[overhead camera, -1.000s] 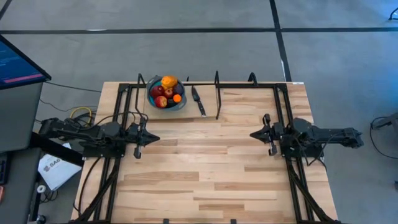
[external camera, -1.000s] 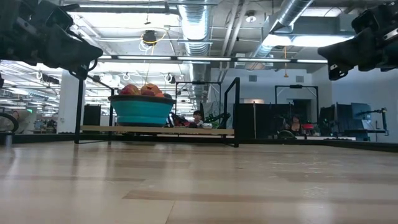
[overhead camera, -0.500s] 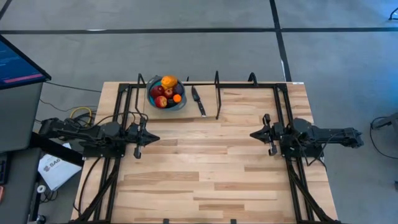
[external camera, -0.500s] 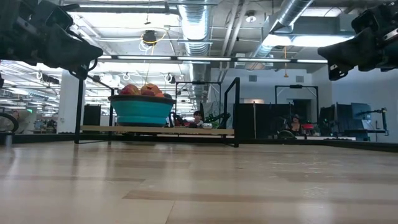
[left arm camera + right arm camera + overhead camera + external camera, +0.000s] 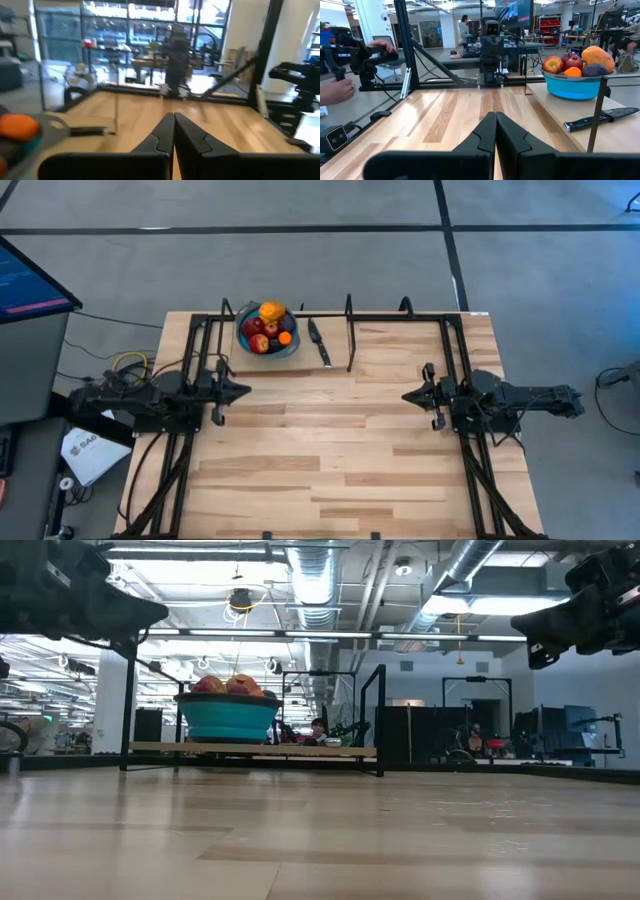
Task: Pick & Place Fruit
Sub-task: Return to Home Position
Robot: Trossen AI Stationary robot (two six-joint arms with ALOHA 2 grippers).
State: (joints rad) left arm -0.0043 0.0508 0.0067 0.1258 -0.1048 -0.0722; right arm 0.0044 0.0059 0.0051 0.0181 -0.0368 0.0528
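Several toy fruits (image 5: 266, 326), red, orange, yellow and dark purple, lie heaped in a round blue bowl (image 5: 245, 340) at the table's far left; the right wrist view shows the fruit pile (image 5: 577, 61) above the bowl's wall (image 5: 575, 86). My left gripper (image 5: 247, 389) hovers shut at the table's left side, pointing level toward the middle, well short of the bowl. My right gripper (image 5: 405, 396) hovers shut at the right side, facing it. In their wrist views, my left gripper (image 5: 174, 116) and my right gripper (image 5: 496, 115) have nothing between the fingers.
A slim dark knife (image 5: 319, 342) lies right of the bowl on a raised wooden board (image 5: 555, 107). Black frame rails (image 5: 349, 330) stand along the table's far edge and sides. A person's hands (image 5: 340, 90) show beyond the table. Bare wood (image 5: 330, 440) lies between the grippers.
My left gripper has swung a little toward the table's far edge, in the bowl's direction, and has stayed shut and level.
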